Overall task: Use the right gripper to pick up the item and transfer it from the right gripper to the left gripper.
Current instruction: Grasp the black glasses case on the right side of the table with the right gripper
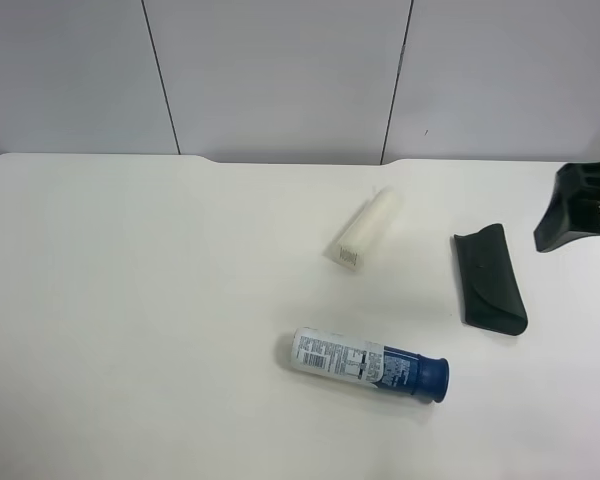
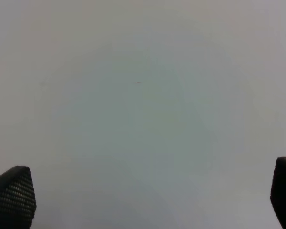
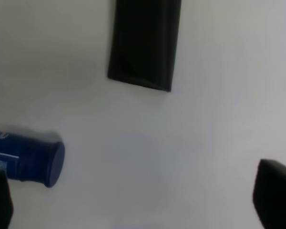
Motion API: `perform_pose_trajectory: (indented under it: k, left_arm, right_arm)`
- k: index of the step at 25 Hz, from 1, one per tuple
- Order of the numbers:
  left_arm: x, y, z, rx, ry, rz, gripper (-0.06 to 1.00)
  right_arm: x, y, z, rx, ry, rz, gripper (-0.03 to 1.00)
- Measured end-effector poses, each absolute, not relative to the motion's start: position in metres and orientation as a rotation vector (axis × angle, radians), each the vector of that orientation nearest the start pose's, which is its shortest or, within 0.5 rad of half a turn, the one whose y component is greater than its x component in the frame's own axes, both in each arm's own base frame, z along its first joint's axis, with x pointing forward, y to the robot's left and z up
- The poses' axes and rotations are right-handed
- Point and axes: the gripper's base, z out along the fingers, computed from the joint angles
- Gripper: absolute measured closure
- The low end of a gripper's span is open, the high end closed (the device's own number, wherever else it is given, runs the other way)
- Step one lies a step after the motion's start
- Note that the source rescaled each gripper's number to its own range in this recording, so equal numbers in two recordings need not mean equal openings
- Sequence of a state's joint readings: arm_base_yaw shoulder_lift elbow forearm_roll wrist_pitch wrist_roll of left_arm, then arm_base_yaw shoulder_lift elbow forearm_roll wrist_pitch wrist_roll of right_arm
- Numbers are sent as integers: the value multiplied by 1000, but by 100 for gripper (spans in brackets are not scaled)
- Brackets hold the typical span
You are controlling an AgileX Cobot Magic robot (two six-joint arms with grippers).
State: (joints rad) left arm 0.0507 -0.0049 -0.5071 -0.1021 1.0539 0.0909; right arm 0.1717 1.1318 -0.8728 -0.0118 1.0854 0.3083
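Observation:
The black glasses case [image 1: 490, 280] lies flat on the white table [image 1: 130, 300] at the exterior high view's right side. It also shows in the right wrist view [image 3: 143, 43], ahead of the fingers. My right gripper [image 3: 133, 205] is open and empty above the table, its two fingertips [image 3: 274, 191] wide apart. In the exterior high view the right gripper [image 1: 575, 215] enters at the right edge, just beside the case and apart from it. My left gripper [image 2: 148, 200] is open and empty over bare table; it does not show in the exterior high view.
A white bottle with a blue cap [image 1: 370, 362] lies on its side near the front, its cap visible in the right wrist view [image 3: 31, 160]. A white rectangular block [image 1: 365, 230] lies left of the case. Grey wall panels [image 1: 280, 70] stand behind the table.

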Motion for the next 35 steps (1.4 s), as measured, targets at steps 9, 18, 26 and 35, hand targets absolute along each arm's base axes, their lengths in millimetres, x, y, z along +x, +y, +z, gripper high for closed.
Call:
perform_pose_trajectory:
  k: [9,18,26,35]
  left_arm:
    - [-6,-8,280,46,2021,-32,-6]
    - [-6,-8,280,46,2021,-32,-6]
    - [-6,-8,280,46,2021,-32,-6]
    - [-6,-8,280,46,2021,-32,-6]
  right_arm:
    - [255,44,219,240,3002,38,-3]
    - [284,49,164,273,3047,22,-3]
    - [291,49,132,288,3107,-10,-3]
    - [296,48,109,276,3124,-62,-3]
